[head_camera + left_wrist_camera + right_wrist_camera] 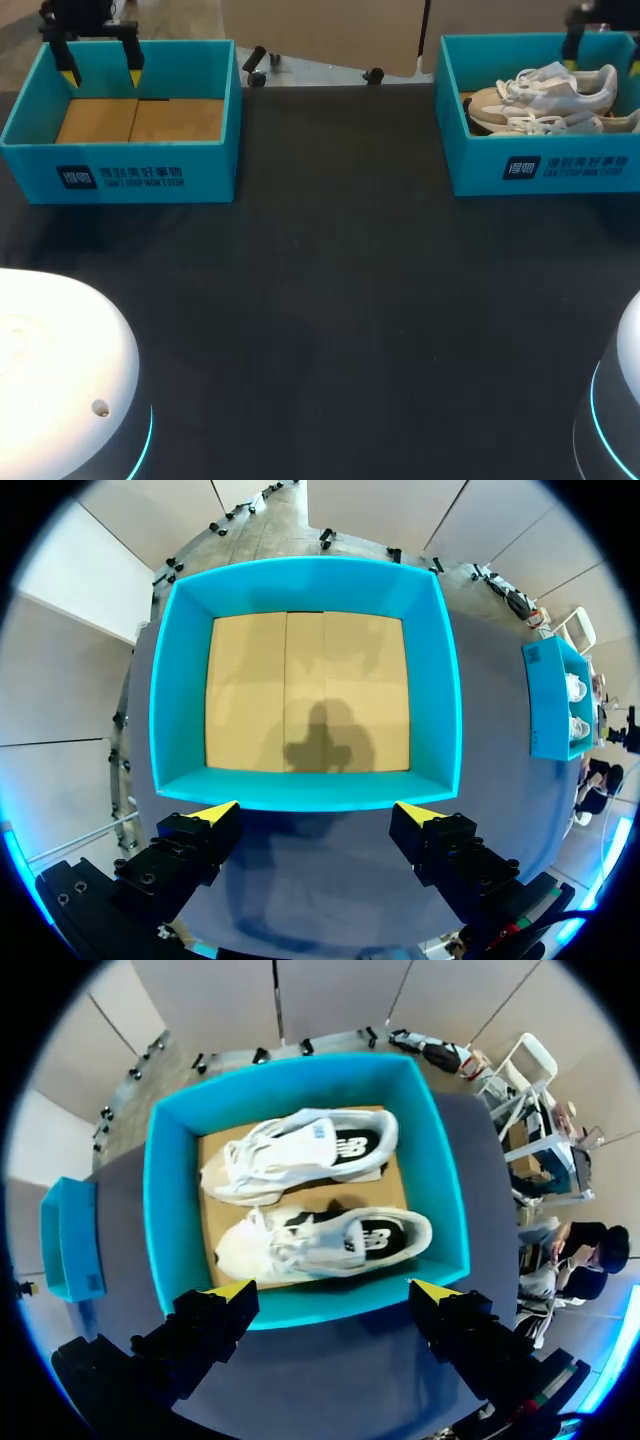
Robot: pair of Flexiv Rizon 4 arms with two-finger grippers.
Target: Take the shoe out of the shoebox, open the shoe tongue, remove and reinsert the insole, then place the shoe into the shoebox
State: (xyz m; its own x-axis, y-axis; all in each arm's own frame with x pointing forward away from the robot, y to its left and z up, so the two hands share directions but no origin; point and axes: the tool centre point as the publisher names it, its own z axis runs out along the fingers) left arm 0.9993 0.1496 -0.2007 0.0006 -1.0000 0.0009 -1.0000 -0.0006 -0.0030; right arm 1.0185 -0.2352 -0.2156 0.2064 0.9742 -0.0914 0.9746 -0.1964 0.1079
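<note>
the shoes (318, 1241) lay close side by side in the right shoebox (160, 1210) at the far right, so i judged a grasp coming down off-centre could catch both at once or drag the box along. the right gripper (335, 1295) hung above that box, fingers spread wide, holding and touching nothing. the left gripper (315, 812) hung just as wide and empty over the bare left shoebox (300, 790).

- Left gripper (318, 810), fingers spread wide, hangs just short of a turquoise shoebox (441, 680).
- Gripper's shadow (322, 742) falls on its tan cardboard floor (250, 680).
- Second box (548, 705) sits well apart.
</note>
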